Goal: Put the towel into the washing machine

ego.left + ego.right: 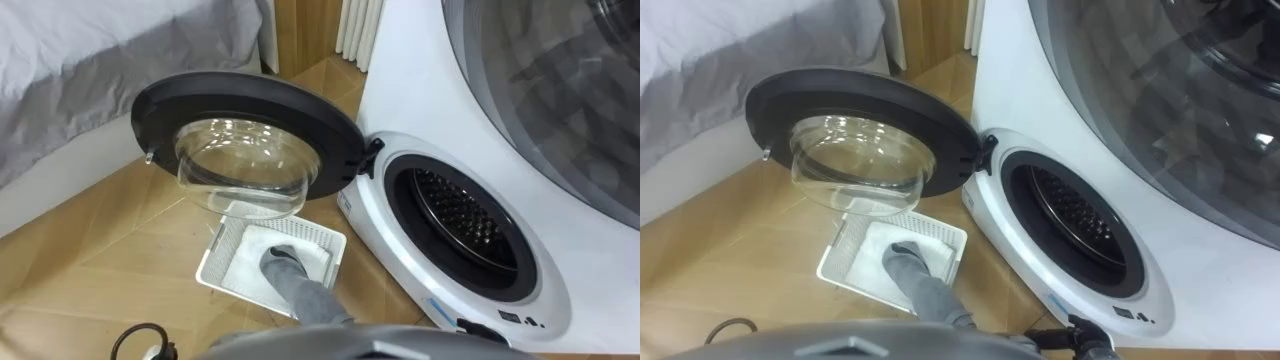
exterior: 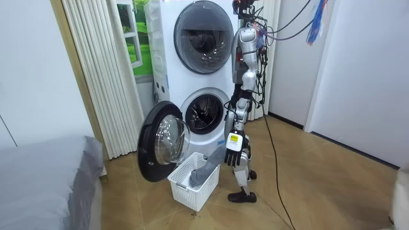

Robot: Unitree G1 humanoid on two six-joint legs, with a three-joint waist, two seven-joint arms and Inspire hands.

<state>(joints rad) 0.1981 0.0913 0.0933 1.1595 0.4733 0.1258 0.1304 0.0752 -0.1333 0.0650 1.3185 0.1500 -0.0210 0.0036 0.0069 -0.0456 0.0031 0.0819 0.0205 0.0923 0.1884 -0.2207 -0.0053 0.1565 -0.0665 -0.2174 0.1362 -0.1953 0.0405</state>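
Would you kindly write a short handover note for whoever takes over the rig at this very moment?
Left hand: low beside the basket, at the raised end of the grey towel; whether it grips cannot be told.
Things: the towel lies mostly in the white basket on the floor, by the open door of the lower washing machine. The robot stands in front of the machine, next to the basket.
Done: door open; no towel seen in the drum.
Left: lift the towel and put it into the drum.
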